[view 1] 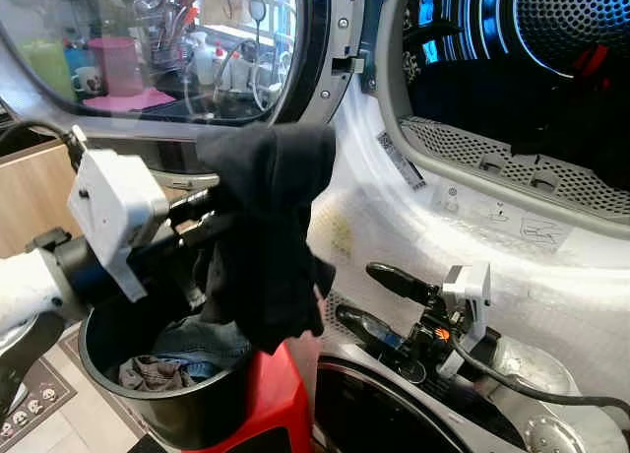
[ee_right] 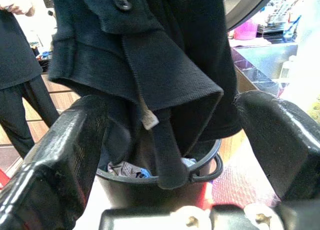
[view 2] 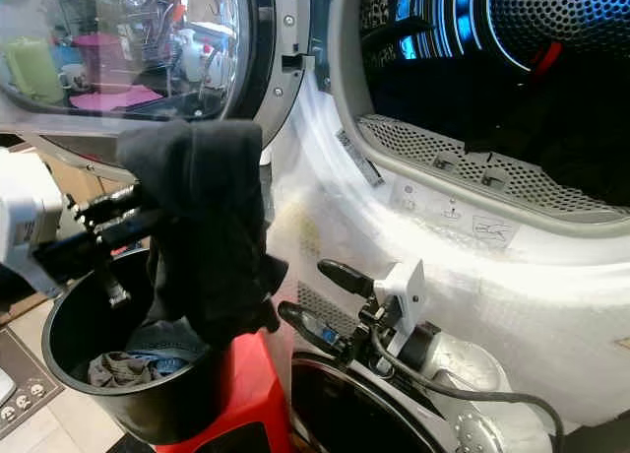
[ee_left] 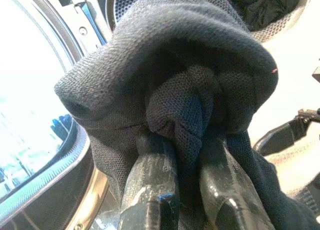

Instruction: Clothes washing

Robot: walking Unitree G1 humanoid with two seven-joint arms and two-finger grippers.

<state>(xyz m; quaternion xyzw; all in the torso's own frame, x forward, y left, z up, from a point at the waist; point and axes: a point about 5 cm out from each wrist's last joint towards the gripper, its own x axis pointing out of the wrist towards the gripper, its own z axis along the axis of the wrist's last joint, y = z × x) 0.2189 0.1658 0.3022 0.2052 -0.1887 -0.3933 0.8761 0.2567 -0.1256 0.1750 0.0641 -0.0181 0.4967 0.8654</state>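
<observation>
A dark knitted garment [view 1: 268, 226] hangs over the black bucket [view 1: 167, 399], draped across my left gripper [ee_left: 185, 190], whose fingers are shut on its folds. More clothes [view 1: 182, 359] lie in the bucket. My right gripper [view 1: 379, 295] is open, low and to the right of the garment, its fingers [ee_right: 70, 140] spread either side of the hanging hem [ee_right: 150, 85] without touching it. The washing machine drum [view 1: 532, 69] gapes at the upper right, with dark laundry inside.
The round glass door [view 1: 148, 49] stands swung open at the upper left. The bucket rests on a red stool [view 1: 271, 404]. A second machine's door [view 2: 345, 414] lies below my right arm. A person in dark clothes [ee_right: 20, 65] stands beyond the bucket.
</observation>
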